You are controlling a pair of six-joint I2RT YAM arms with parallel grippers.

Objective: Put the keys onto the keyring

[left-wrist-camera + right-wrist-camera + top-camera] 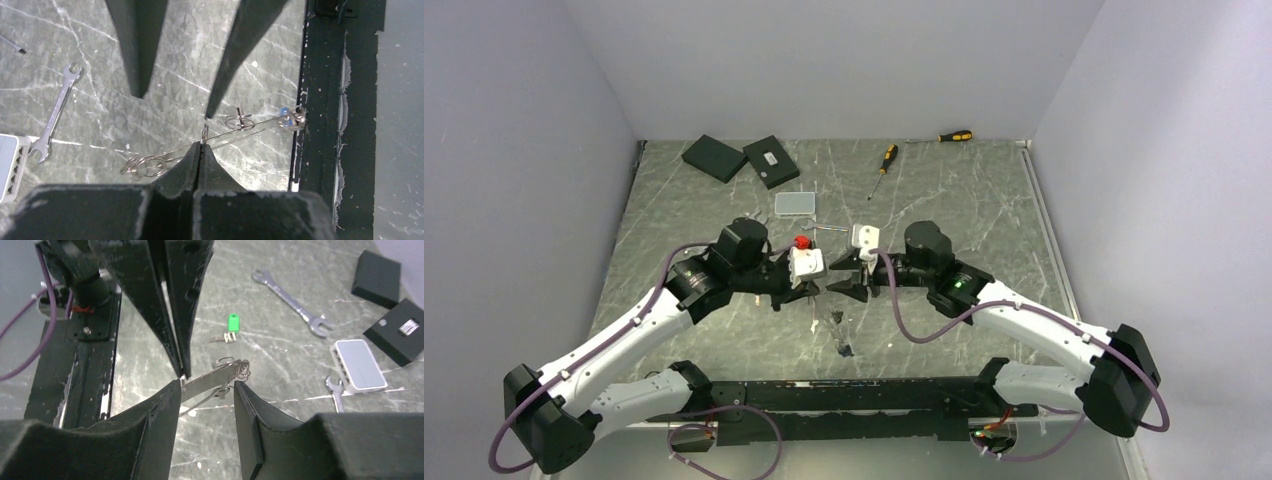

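I have the left hand [201, 145] pressed together on the keyring [250, 128], pinching the thin wire partway along its length and holding it above the table [984, 200]. The right hand [207, 385] is spread, both fingers still short of the same wire and off to one side of it. I judge this ring to be very light and springy. It should flex and swing from a single pinch, and being bare, smooth metal it will likely slip or twist between the pads. I would take the second hold close to the left hand's pinch, where the wire is steadiest, not out toward the free ends. A blue-tagged key [285, 112] hangs at the end of the wire that is just beside the black rail [320, 125] at the near edge, and that end could snag there. Small coiled rings [142, 165] sit at the other end. The green-tagged key [233, 322] lies flat on the table beyond the hands. It looks tiny and hard to lift, so its plastic tag seems the best place to hold it. There is little room between the two hands. The wrench [290, 302] and the white box [359, 365] lie close together, which leaves open table toward the far side.
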